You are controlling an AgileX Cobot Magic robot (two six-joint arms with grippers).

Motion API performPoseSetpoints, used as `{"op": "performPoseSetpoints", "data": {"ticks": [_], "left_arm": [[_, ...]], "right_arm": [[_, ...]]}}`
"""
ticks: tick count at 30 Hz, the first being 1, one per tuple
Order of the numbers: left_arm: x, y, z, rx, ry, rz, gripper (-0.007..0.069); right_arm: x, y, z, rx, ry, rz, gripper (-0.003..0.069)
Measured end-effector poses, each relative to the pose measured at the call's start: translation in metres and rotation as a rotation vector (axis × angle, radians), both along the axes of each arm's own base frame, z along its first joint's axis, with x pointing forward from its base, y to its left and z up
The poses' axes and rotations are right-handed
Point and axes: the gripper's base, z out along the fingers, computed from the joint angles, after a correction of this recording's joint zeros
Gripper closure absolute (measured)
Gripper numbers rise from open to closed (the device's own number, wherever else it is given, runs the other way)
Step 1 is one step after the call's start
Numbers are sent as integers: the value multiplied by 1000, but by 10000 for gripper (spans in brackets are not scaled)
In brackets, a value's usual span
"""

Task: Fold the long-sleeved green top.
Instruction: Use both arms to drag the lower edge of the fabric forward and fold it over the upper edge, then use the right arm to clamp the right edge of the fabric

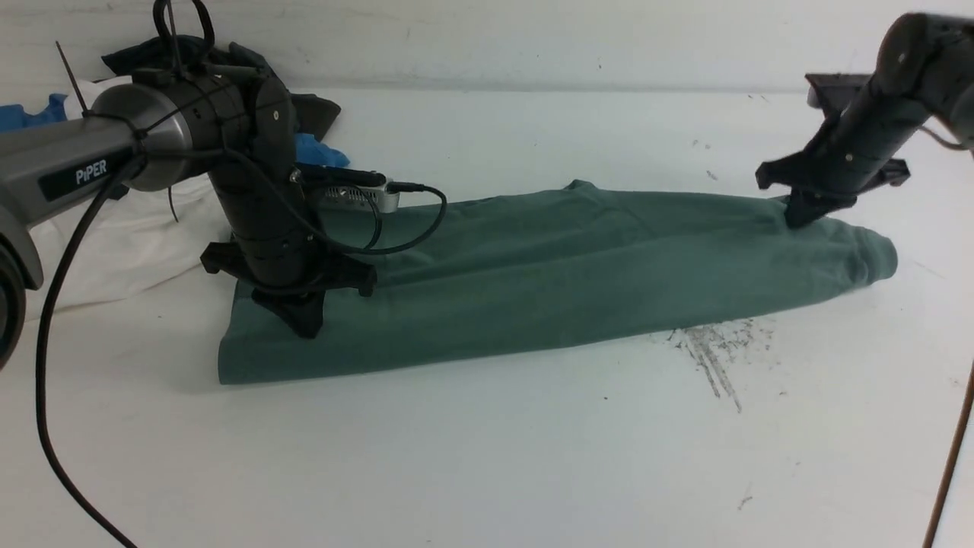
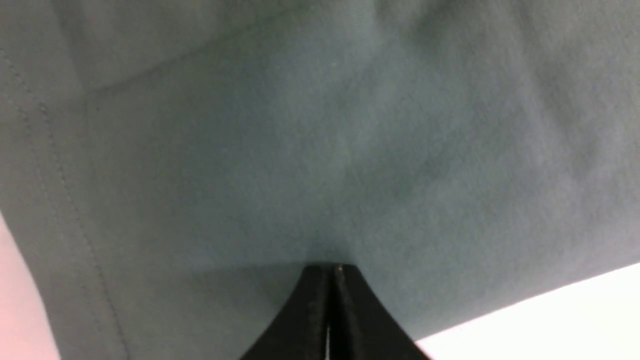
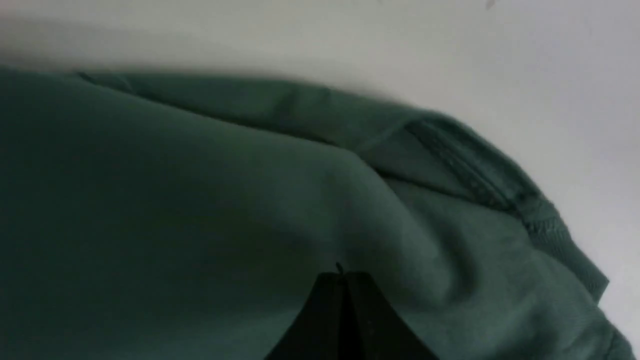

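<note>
The black left gripper (image 1: 308, 326), jaws together, rested its tip on the left end of the muted sage-green long-sleeved jersey top (image 1: 548, 274), which lay folded in a long band across the white table (image 1: 487, 457). The right gripper (image 1: 797, 218), jaws likewise together, touched the band's right end

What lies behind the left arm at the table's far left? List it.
Seen: a crumpled white cloth garment, a bright blue fabric piece and a dark rumpled garment. The black left arm covers where they meet; how they overlap cannot be seen.
</note>
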Motion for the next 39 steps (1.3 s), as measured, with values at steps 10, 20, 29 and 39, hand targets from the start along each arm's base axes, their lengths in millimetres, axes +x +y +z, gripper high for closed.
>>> {"op": "performPoseSetpoints", "data": {"ticks": [10, 20, 29, 39], "left_arm": [[-9, 2, 31, -7, -46, -2, 629], [-40, 12, 105, 4, -160, -14, 629], [-54, 19, 134, 40, -231, -21, 629], [-18, 12, 60, 78, -98, -30, 629]], "right_arm": [[-18, -5, -17, -52, 66, -34, 671], [-85, -5, -12, -69, 270, -30, 671], [-107, -19, 20, -118, 245, -110, 671], [-113, -9, 38, 16, 211, -105, 671]]}}
